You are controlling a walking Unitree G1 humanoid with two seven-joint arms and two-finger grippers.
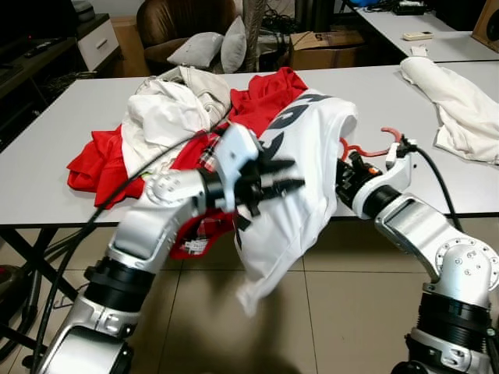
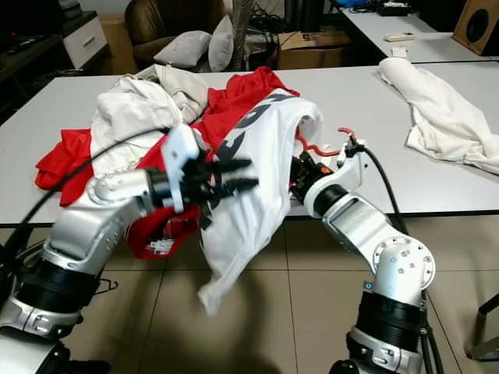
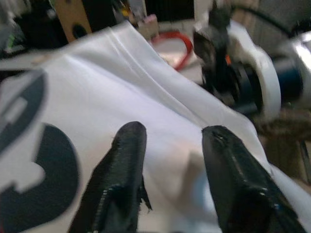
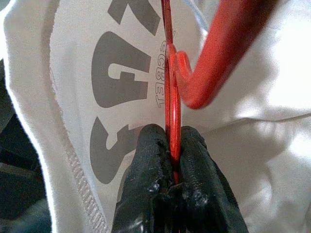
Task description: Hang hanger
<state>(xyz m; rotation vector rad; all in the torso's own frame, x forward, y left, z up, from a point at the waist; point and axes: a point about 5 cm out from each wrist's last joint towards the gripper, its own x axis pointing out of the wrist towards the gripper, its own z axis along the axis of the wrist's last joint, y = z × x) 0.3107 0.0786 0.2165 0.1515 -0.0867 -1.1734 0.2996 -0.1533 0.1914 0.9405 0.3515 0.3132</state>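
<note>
A white shirt [image 1: 300, 156] with dark lettering hangs over the front edge of the table, draped on a red hanger [image 1: 360, 148] whose hook [image 1: 392, 134] sticks up to the right. My right gripper [image 4: 172, 138] is shut on the hanger's thin red bar, close behind the shirt at the table edge [image 1: 345, 173]. My left gripper [image 1: 282, 176] reaches in from the left in front of the shirt. Its two black fingers [image 3: 127, 145] stand apart against the white fabric, so it is open.
A pile of red and off-white clothes [image 1: 164, 125] lies on the white table [image 1: 62, 140] behind my left arm. Another white garment [image 1: 456, 101] lies at the far right. A brown chair with cushions [image 1: 203, 39] and a cardboard box [image 1: 323, 47] stand beyond.
</note>
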